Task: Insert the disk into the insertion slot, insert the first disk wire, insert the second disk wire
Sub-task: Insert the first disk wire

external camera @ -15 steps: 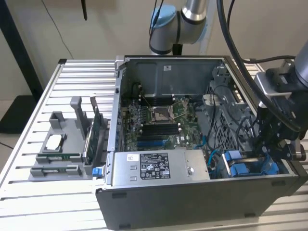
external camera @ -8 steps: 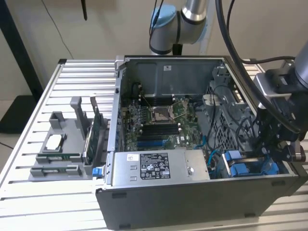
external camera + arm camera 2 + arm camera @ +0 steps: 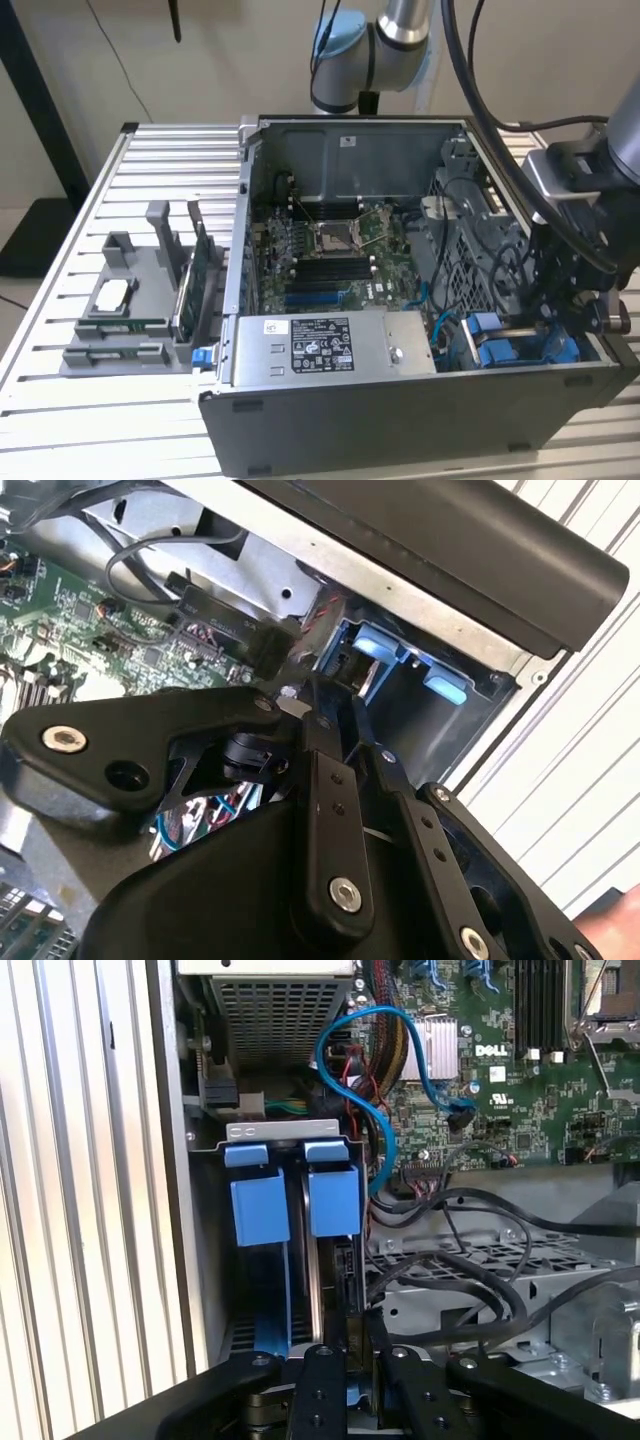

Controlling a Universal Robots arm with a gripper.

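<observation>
- The slatted metal desk carries everything and extends past the case on both sides in the exterior view.
- The open computer case lies on its side on the desk with its inside facing up.
- My arm stands behind the case. Its wrist end hangs over the corner of the case on the exterior view's right.
- The motherboard covers the floor of the case. The grey power supply with a white label sits against the near wall.
- A grey fixture stands on the desk just beside the case, on the exterior view's left, holding small parts.
- The insertion slot is a bay of the grey metal cage next to the power supply.
- My end effector reaches into that cage, in line with the bay. Its fingers are drawn together to a narrow gap. I count it closed, but I cannot tell whether it pinches the thin dark edge between them.
- The disk stands on edge inside the slot, on the side nearer the motherboard. Its blue carrier front is at the far end from me, and its silver edge runs back towards my fingertips.
- The other blue carrier sits in the bay just beside it, against the outer wall.
- A blue cable loops from the motherboard down beside the disk.
- Black cables lie over the perforated metal nearby.
</observation>
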